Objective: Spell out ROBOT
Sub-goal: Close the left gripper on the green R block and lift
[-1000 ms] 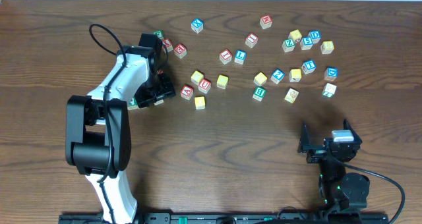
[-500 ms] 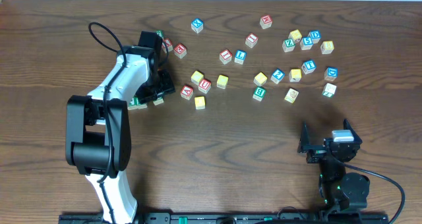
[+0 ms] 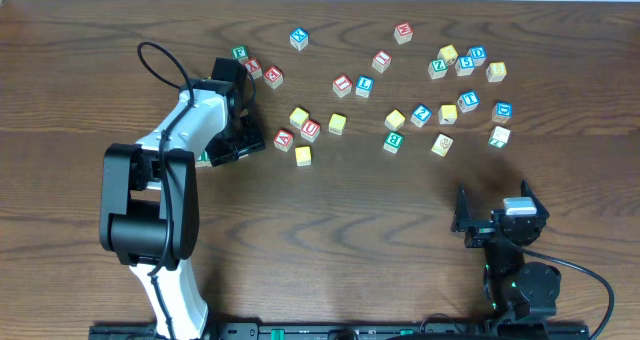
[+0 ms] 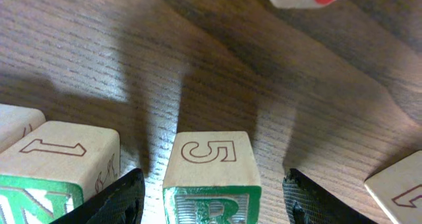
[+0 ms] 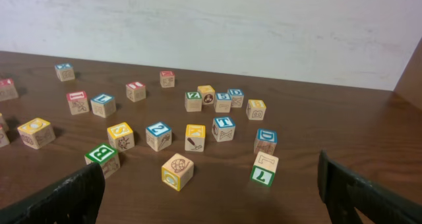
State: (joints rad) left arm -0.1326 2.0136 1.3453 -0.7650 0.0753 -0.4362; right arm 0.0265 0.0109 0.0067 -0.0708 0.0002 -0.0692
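Observation:
A wooden block with a green R (image 4: 211, 178) on its near face and a 5 on top stands on the table between the two fingers of my left gripper (image 4: 214, 201). The fingers are open, with a gap on each side of the block. In the overhead view the left gripper (image 3: 238, 140) covers that block at the table's left. A green-faced block (image 4: 59, 165) with a 1 on top stands just left of it and also shows in the overhead view (image 3: 203, 158). My right gripper (image 3: 497, 220) is open and empty near the front right.
Many lettered blocks are scattered across the back of the table. Among them are a green B (image 5: 102, 159), a green T (image 5: 264, 170), a blue T (image 5: 224, 128) and a yellow block (image 5: 178, 171). Red blocks (image 3: 284, 138) lie just right of the left gripper.
My left gripper drew back slightly, uncovering a block, then settled over it again. The right arm has not moved.

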